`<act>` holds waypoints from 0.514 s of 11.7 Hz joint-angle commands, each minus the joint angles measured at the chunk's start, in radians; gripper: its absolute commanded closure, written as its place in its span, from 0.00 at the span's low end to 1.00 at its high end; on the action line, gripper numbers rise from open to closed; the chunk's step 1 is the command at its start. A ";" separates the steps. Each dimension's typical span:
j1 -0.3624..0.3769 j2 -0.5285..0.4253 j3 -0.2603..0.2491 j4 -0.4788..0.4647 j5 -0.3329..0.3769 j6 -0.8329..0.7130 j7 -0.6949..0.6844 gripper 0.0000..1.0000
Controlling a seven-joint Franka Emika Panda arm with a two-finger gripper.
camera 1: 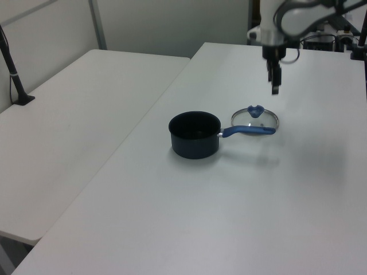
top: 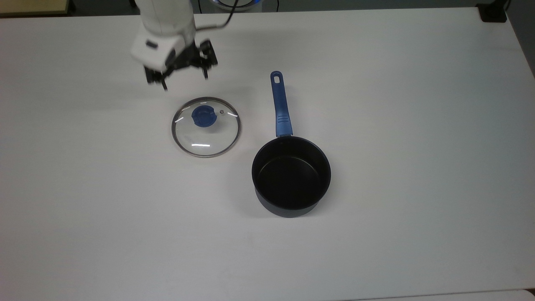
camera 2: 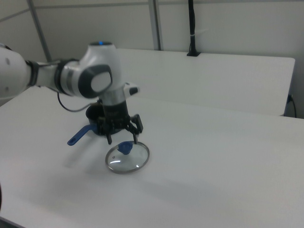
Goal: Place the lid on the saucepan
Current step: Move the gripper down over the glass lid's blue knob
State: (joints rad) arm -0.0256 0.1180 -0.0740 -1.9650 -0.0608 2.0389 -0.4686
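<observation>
Saucepan [camera 2: 95, 124]: largely hidden behind the gripper [camera 2: 122, 140] in the right view; arm [top: 167, 16]: cut off at the top view's upper edge.

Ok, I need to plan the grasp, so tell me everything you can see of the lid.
The lid is a round clear glass disc with a thin metal rim, a blue knob and a small vent hole beside it. It lies flat, knob up, on the white table, apart from the saucepan. The open gripper hangs near it, touching nothing.

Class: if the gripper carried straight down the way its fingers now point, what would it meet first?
Probably the lid, near its blue knob; the open gripper hangs just above it. The top view suggests it may be off-centre, so possibly bare table.
</observation>
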 commanded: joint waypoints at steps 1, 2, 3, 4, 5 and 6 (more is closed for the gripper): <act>0.015 0.083 0.000 -0.026 -0.010 0.127 -0.027 0.00; 0.021 0.101 0.005 -0.025 -0.007 0.153 -0.025 0.00; 0.030 0.118 0.010 -0.023 -0.001 0.182 -0.015 0.00; 0.038 0.129 0.011 -0.022 0.002 0.205 -0.010 0.00; 0.038 0.140 0.011 -0.014 0.007 0.213 -0.008 0.01; 0.039 0.144 0.013 -0.012 0.009 0.215 -0.010 0.06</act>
State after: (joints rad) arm 0.0019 0.2533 -0.0575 -1.9830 -0.0603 2.2309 -0.4811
